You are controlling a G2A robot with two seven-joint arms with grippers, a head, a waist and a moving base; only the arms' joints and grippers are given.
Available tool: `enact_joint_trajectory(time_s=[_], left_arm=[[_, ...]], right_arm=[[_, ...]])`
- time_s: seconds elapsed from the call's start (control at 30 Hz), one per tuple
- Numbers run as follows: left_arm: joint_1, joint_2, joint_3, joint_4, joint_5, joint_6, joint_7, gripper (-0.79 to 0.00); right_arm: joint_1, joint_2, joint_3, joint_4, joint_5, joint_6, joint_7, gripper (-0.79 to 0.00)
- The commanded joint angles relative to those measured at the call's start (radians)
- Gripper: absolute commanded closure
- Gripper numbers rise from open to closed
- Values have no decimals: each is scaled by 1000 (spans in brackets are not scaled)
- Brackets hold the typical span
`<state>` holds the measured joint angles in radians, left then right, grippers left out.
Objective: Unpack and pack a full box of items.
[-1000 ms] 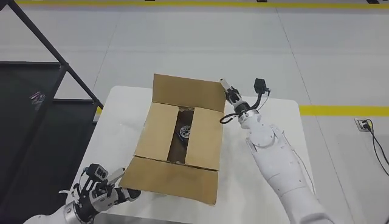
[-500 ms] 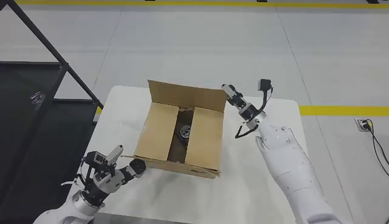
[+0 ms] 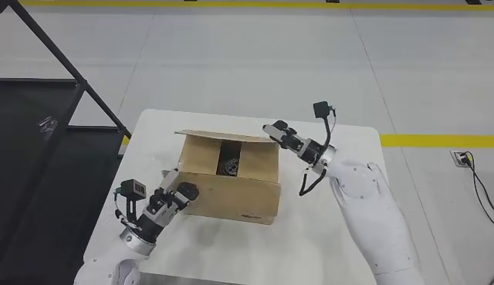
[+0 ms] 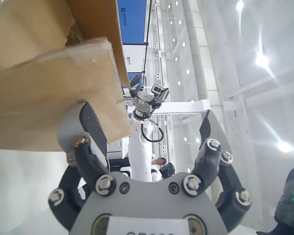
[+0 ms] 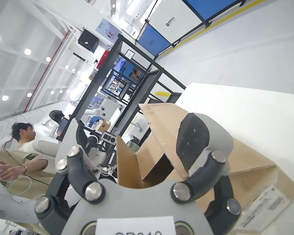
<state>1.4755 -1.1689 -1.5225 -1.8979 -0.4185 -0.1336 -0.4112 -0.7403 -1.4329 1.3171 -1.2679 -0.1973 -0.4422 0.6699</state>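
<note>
Two grippers sit at one cardboard box (image 3: 231, 183), which we see standing on the white table (image 3: 332, 231). The left gripper (image 3: 182, 192) is at the box's near left corner, fingers spread, one pad against a flap. The right gripper (image 3: 275, 128) is at the box's far right corner, fingers spread either side of a flap edge. We see a dark item (image 3: 229, 164) inside the box.

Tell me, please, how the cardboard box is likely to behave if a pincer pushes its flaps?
The cardboard box likely slides rather than tips, sitting broad and low on the table. Its flaps probably flex easily: one edge looks bowed in the left wrist view.
</note>
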Motion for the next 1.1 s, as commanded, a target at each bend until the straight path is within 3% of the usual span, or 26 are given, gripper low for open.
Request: enact_joint_trajectory(time_s=[0.0,0.37,0.73,0.9,1.07], left_arm=[[-18,-2,18,12,12,7,14,-785],[-91,-11,75,74,72,35,67,-785],[-122,-17,95,105,101,68,104,-785],[-136,-21,107,112,125,65,135,-785],[-156,-26,132,126,175,68,172,-785]], right_arm=[[-6,1,0,-21,-9,25,-3,-785],[-15,1,-9,-30,-4,33,3,-785],[37,-6,-89,-18,89,297,138,-785],[49,-11,-103,26,217,312,203,-785],[61,-13,-129,57,232,332,199,-785]])
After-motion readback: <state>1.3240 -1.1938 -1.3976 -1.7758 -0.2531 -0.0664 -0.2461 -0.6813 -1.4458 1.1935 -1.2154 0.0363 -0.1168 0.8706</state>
